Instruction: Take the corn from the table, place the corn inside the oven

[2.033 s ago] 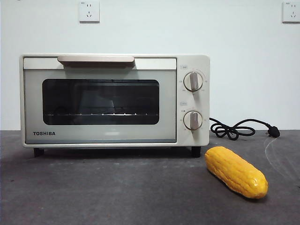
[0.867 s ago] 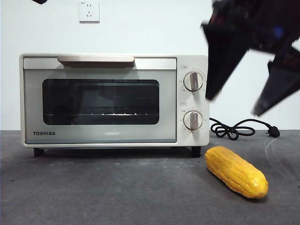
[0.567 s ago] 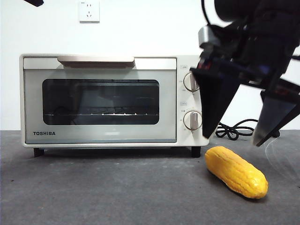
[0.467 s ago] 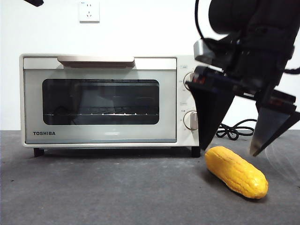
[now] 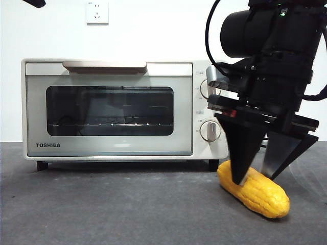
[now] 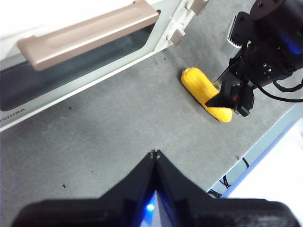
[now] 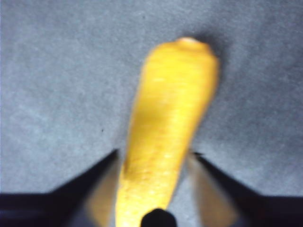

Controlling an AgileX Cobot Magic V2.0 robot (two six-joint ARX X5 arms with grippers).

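Note:
The yellow-orange corn (image 5: 260, 196) lies on the dark grey table (image 5: 102, 204), just right of the cream-white Toshiba oven (image 5: 110, 109), whose door is closed. My right gripper (image 5: 255, 178) has come down from above and stands over the cob's middle, one black jaw against each side of it. The right wrist view shows the corn (image 7: 170, 118) running between the jaws of the right gripper (image 7: 154, 153). In the left wrist view the corn (image 6: 199, 85) and the right gripper (image 6: 232, 101) are far off, and my left gripper (image 6: 154, 152) hangs shut and empty above bare table.
The oven's two knobs (image 5: 209, 109) are close beside the right arm. The table's edge (image 6: 265, 137) runs near the corn. A wall socket (image 5: 97, 11) is above the oven. The left gripper shows only as a black tip (image 5: 33, 3) at the top left corner.
The right arm came in from the upper right and dropped onto the corn. Its jaws narrowed around the cob, which shifted slightly to the left. The oven has not moved.

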